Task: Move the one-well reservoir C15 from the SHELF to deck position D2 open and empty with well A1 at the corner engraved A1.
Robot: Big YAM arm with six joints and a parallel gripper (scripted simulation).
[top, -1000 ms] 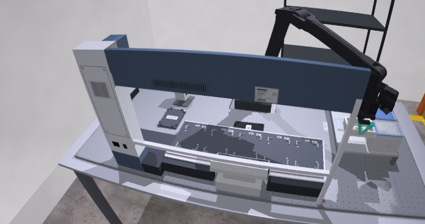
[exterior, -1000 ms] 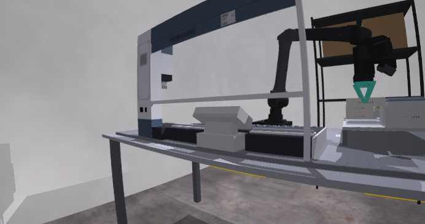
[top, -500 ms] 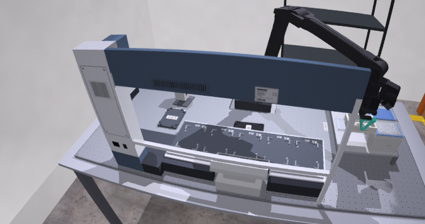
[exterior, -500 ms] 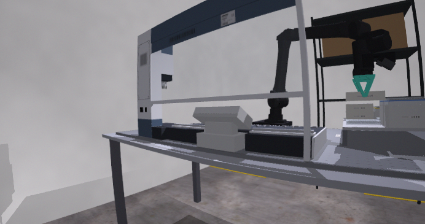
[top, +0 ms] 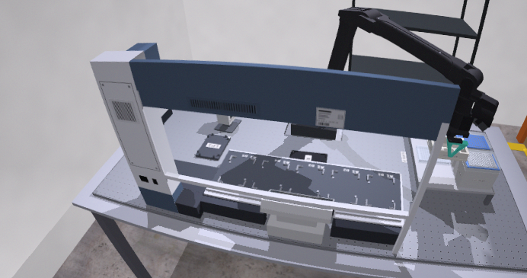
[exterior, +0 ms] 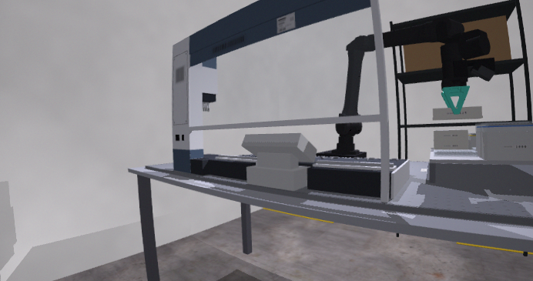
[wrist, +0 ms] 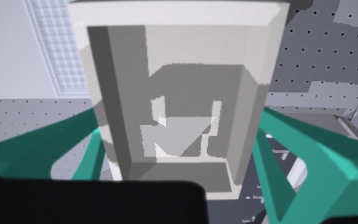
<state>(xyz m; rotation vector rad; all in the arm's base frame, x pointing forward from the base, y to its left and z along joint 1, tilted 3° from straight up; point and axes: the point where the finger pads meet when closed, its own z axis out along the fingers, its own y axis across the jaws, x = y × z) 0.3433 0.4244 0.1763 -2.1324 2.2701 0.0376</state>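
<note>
The arm reaches out over the shelf (exterior: 454,155), wrist pointing down. The gripper (exterior: 456,103) pinches the reservoir (exterior: 457,112), which hangs in air above the shelf (level, opening upward). Below stand pale blocks (exterior: 450,139) and blue-rimmed racks (top: 483,160). The reservoir is one smooth grey rectangular well.

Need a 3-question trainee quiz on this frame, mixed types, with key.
1. True or false: the pincer is shut on the reservoir and holds it in the air above the shelf.
2. The deck brackets now hold: A) a tip rack B) nothing visible C) a lidded plate.
3. Fill in: in the wrist view the reservoir's single well looks ____.

Key: 1 true; 2 B; 3 empty.
</note>
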